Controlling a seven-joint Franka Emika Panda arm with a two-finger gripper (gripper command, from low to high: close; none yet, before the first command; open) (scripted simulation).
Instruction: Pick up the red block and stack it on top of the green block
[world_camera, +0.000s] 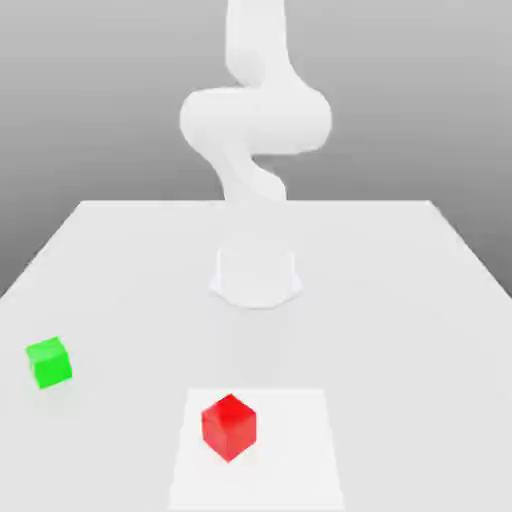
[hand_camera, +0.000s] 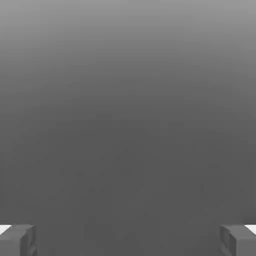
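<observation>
The red block (world_camera: 229, 427) sits on a paler square patch (world_camera: 300, 470) of the white table (world_camera: 400, 300), near its front edge. In the hand view the gripper (hand_camera: 128, 240) holds its fingers (hand_camera: 17, 239) wide apart, nothing between them, against grey backdrop. The green block (world_camera: 49, 362) lies well apart toward the exterior view's left. The white arm (world_camera: 255, 120) rises behind.

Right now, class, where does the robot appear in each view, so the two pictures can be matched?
Exterior view: the arm rises from its base at the middle of the table, bending upward out of frame.
Hand view: the gripper is open, its two fingers wide apart, nothing between them.
Shared landmark: the plain grey backdrop, as far as I can tell.
</observation>
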